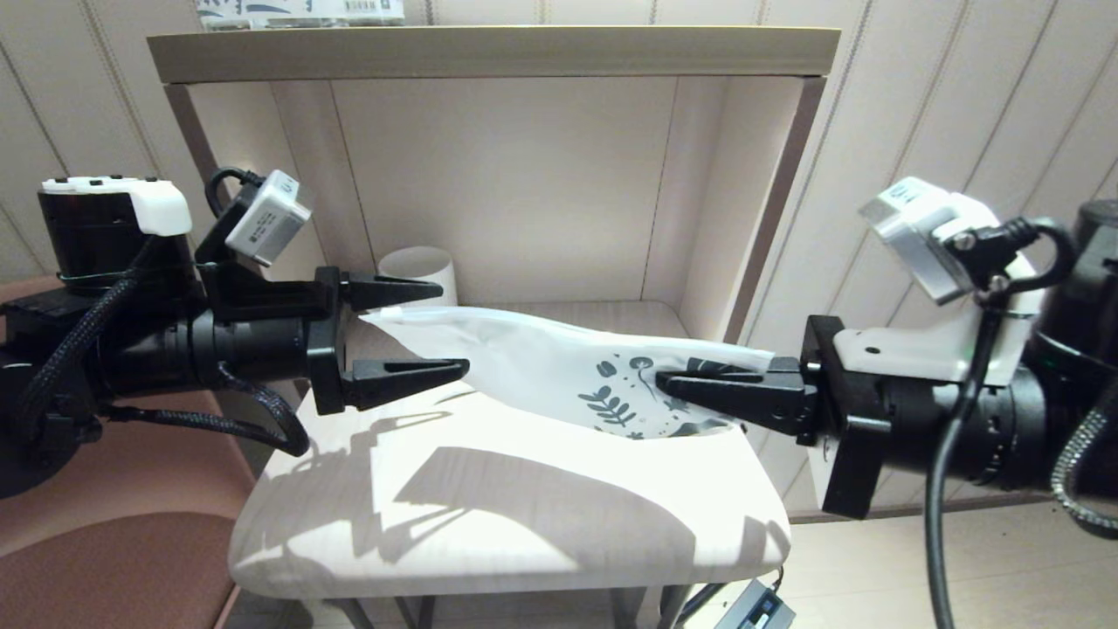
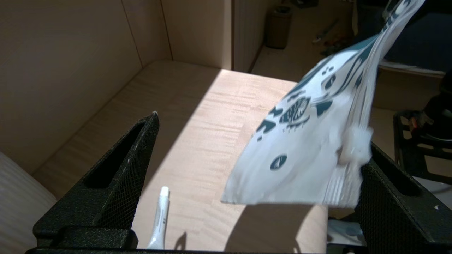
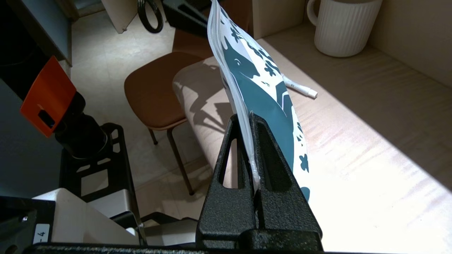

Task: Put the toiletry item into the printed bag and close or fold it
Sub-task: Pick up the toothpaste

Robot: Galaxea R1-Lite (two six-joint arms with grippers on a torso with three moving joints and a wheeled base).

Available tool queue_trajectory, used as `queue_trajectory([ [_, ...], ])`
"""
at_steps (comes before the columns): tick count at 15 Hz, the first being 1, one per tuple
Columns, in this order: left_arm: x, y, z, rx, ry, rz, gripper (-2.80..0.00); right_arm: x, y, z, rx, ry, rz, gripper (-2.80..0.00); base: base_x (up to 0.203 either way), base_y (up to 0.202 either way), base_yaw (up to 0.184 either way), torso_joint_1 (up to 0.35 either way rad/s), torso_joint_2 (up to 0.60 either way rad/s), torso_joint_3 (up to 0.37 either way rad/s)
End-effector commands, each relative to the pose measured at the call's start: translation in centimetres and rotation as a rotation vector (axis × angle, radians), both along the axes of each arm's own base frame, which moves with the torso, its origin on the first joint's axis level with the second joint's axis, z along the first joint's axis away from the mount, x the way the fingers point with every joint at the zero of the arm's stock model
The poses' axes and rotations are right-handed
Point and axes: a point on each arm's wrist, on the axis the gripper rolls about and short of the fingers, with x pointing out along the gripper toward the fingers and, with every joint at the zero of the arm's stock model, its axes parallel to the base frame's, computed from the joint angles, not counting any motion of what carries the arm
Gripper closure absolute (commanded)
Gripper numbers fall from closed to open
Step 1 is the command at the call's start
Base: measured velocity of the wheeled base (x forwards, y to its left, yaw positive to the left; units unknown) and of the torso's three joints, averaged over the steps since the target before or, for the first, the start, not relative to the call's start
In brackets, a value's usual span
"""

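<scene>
The printed bag [image 1: 541,358] hangs stretched above the table, a white pouch with teal leaf print at one end. My right gripper [image 1: 665,381] is shut on its printed end, the plastic pinched between the jaws [image 3: 247,116]. The plain end reaches between the spread fingers of my open left gripper [image 1: 454,328], lying near one finger in the left wrist view [image 2: 261,130]. The toiletry item [image 2: 160,218], a thin white stick, lies on the table below the bag [image 2: 310,151]; it also shows beyond the bag [image 3: 254,81] as the white stick [image 3: 300,89]. The head view hides it.
A white ribbed mug [image 1: 419,271] stands in the back left of the shelf alcove, also seen as the mug [image 3: 344,26]. A printed package [image 1: 297,10] lies atop the shelf. The pale table [image 1: 524,515] ends in a rounded front edge. A brown chair [image 1: 87,524] stands left.
</scene>
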Motion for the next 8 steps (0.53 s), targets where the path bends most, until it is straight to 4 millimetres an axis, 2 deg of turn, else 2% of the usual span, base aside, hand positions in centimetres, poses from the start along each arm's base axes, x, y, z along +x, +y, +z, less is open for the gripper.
queue_trajectory([
  [1,0.2,-0.1,0.1,-0.010,-0.018,-0.008,-2.80,0.2,0.2,-0.5,-0.009,0.017,0.007,0.00,0.000,0.000,0.000,0.000,0.00,0.000],
  [8,0.0,-0.6,-0.5,-0.017,0.016,-0.067,-2.80,1.8,1.3,-0.1,0.005,0.033,0.008,0.00,0.000,0.000,0.000,0.000,0.00,0.000],
])
